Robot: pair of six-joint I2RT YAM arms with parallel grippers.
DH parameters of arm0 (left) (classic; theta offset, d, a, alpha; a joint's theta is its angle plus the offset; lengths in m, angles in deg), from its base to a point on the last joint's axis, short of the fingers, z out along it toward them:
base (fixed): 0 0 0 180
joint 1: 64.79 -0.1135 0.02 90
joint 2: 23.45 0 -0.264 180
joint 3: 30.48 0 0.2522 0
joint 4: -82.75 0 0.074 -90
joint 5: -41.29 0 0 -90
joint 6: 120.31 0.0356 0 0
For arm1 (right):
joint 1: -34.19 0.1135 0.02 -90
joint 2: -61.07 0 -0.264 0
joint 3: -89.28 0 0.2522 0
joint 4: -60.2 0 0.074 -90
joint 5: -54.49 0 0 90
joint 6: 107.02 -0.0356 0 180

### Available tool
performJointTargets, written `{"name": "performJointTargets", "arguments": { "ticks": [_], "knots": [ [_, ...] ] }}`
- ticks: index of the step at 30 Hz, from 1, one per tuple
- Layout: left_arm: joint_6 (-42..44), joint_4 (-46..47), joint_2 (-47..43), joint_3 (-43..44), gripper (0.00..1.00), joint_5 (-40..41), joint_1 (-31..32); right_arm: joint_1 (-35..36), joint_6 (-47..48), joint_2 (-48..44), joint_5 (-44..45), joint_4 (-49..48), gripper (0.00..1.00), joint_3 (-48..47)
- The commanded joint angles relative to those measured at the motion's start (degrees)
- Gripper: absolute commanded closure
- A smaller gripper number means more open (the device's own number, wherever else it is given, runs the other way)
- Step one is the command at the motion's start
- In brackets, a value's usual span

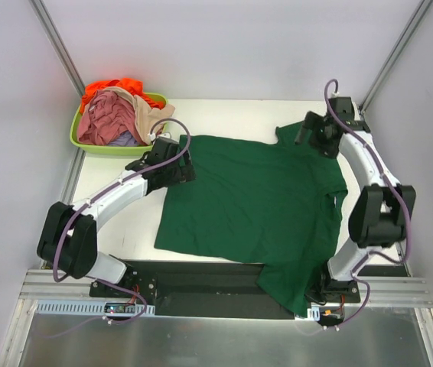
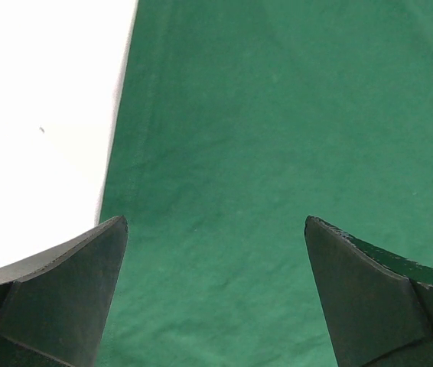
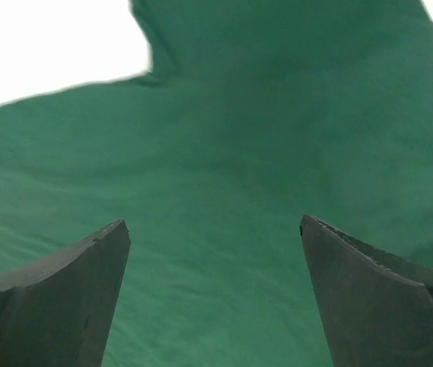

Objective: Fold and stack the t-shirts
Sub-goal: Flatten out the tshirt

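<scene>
The dark green t-shirt (image 1: 255,199), overhanging the near edge of the table (image 1: 136,229), is being hovered over by the left gripper (image 1: 174,168) and right gripper (image 1: 308,131), both spread empty, so a slide off under uneven pulling is being risked.

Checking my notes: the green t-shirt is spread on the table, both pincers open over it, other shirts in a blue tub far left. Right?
Only the colour is wrong: the top external view shows the tub lime green. The green t-shirt is spread on the table, left pincer and right pincer open over it, other shirts in the tub far left.
</scene>
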Motion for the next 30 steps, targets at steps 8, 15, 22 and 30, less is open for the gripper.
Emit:
{"name": "performJointTargets", "arguments": {
  "ticks": [8,15,22,30],
  "knots": [
    [3.03,-1.58,14.49,11.34,0.01,-5.29,2.35,-5.9,1.99,-2.87,8.58,5.7,0.04,18.07],
    [4.17,-1.67,22.05,14.59,0.01,-2.13,1.38,-6.52,5.69,6.79,5.94,6.66,0.04,11.75],
    [5.49,-2.37,29.18,20.22,0.01,-3.62,-3.63,-7.49,6.74,14.45,1.47,7.71,0.04,3.32],
    [7.43,-4.66,35.77,29.1,0.01,-3.35,-5.39,-8.19,10.16,21.83,1.11,10.53,0.04,-8.9]
  ]
}}
